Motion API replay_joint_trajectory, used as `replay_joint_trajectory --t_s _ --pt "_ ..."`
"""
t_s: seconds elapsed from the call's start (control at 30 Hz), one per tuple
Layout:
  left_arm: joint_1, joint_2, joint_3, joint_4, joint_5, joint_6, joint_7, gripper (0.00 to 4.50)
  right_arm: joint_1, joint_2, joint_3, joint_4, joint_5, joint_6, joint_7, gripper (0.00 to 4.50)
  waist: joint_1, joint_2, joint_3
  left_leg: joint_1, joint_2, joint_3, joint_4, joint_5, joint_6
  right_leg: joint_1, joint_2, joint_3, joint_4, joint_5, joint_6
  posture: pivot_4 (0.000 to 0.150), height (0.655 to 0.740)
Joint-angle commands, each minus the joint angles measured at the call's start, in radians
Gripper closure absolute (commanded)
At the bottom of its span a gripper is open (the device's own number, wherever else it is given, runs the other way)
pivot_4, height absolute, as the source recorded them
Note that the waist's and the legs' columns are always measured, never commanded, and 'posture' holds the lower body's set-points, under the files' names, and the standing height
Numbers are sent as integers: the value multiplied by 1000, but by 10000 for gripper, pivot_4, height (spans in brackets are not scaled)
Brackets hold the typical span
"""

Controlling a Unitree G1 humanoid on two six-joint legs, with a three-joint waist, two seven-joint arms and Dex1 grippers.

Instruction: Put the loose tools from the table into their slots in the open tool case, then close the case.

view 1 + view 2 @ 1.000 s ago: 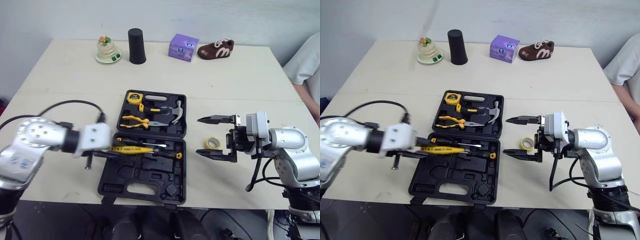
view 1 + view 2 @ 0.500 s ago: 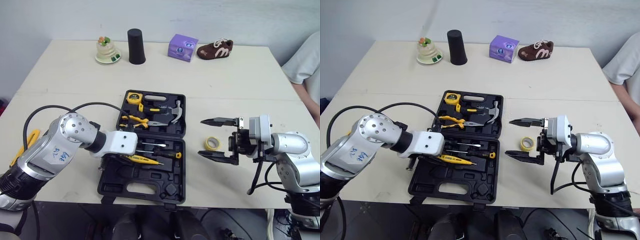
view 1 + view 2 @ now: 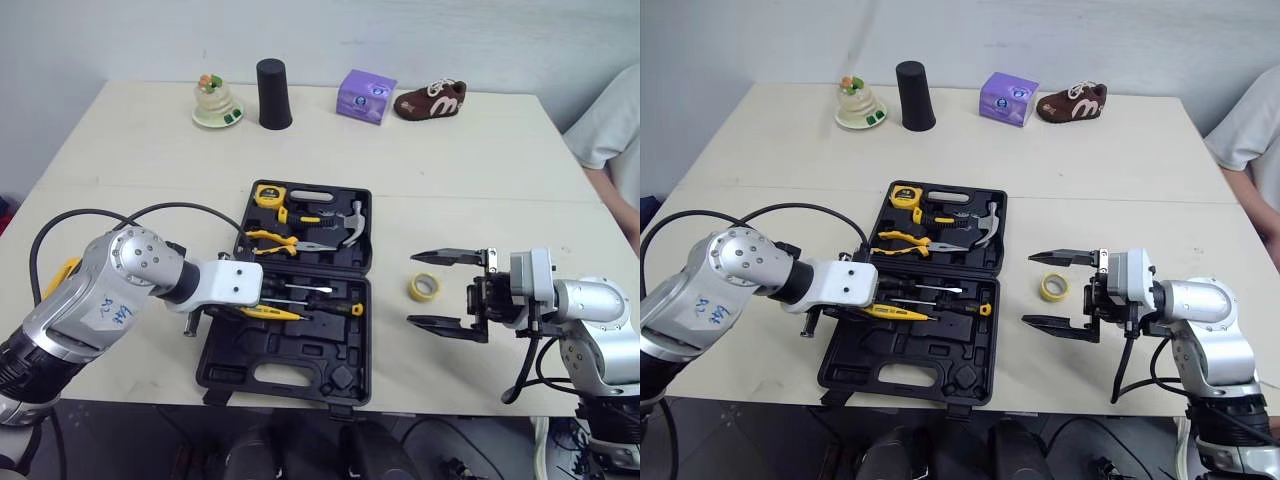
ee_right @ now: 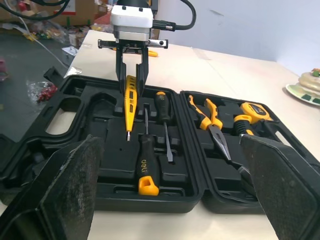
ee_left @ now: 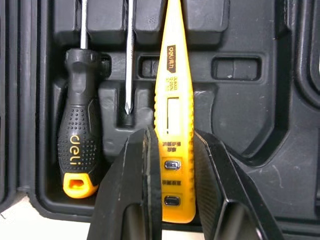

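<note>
Black plastic tool case (image 3: 290, 355) lies open on the table (image 3: 130, 170). At its 9 o'clock edge, the left gripper (image 5: 174, 145) has its jaws pinching the butt end of a yellow tester pen (image 5: 170, 75), which lies over the case's near half, just beside a black-handled screwdriver (image 5: 80, 145). At 3 o'clock of the case, the right gripper (image 3: 1029, 288) holds its jaws spread wide, near a yellow tape roll (image 3: 424, 287) on the table.
</note>
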Motion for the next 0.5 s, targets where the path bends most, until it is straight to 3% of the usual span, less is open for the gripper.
replay_joint_trajectory --t_s 0.03,0.23,0.37,0.43,0.5 --pt "9 -15 19 1 17 -1 22 39718 1 -10 -29 -2 17 -25 13 0 1 0 0 0 0 0 0 0 0 0 0 0 0 0 0 1500 7400" --pt "2 -58 7 43 44 -41 43 39718 -10 -6 -15 3 10 -30 8 0 10 0 0 0 -1 -1 2 0 1 1 -1 -1 1 0 0 1500 7400" --pt "33 -72 37 55 -11 -33 15 39718 -22 -8 -7 -6 6 -16 -7 0 16 0 0 0 -1 -1 3 0 1 1 -2 -1 2 0 0 1500 7400" --pt "48 -93 69 83 -22 -77 39 29449 -24 -8 -8 -8 8 -8 -15 0 17 0 0 0 0 -1 4 0 1 1 -2 -1 3 0 0 1500 7400" --pt "53 -100 88 112 -24 -148 37 22546 -25 -12 -7 -9 7 -4 -16 0 18 0 0 0 0 -1 4 0 1 1 -2 -1 3 0 0 1500 7400"
